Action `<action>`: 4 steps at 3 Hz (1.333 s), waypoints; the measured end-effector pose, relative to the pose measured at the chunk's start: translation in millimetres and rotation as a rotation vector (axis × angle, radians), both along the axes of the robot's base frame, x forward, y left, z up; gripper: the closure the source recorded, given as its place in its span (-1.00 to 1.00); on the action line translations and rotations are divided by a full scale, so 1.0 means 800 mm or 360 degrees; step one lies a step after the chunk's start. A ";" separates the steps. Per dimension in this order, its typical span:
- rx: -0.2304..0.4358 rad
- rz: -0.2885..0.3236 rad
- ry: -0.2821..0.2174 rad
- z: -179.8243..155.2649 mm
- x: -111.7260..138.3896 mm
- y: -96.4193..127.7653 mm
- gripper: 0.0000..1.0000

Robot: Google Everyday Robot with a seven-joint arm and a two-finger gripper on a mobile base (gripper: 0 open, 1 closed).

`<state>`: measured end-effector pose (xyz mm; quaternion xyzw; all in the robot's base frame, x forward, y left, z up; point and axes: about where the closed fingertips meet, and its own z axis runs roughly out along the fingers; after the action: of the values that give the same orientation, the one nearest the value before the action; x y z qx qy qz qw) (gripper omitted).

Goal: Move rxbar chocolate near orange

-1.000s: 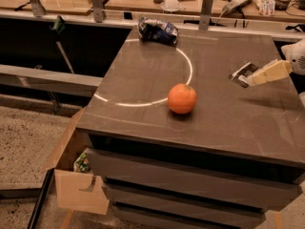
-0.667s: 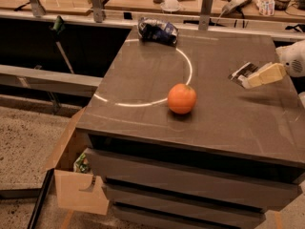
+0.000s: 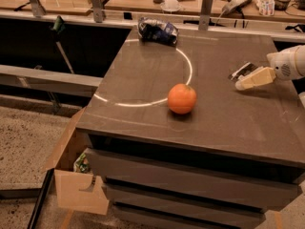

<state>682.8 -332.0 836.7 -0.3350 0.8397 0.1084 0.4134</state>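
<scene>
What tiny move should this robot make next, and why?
Probably settle the end effector onto the rxbar chocolate to grip it: both sit together at the right side of the table, while the orange lies apart, nearer the middle.

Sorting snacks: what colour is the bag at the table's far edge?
Dark blue and white bag, camera view. The gripper is at far right.

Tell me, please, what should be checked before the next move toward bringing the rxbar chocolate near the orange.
1. rxbar chocolate found at the table's right side: ok.
2. gripper at the bar, reaching in from the right edge: ok.
3. Bar secured in the gripper: not yet.
4. orange resting near the table's front: ok.
5. Snack bag at the back edge, off the bar-to-orange line: ok.
6. Bar near orange: not ok, well apart.
</scene>
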 end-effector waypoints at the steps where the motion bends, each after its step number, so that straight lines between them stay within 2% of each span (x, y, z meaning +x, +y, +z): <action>1: 0.0041 -0.0006 0.0025 -0.011 0.009 0.004 -0.53; 2: 0.0043 0.0000 0.0059 -0.020 0.006 0.003 0.06; 4: 0.0043 0.0000 0.0059 -0.009 0.006 0.003 0.98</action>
<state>687.8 -329.3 829.9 -0.3273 0.8457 0.1260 0.4023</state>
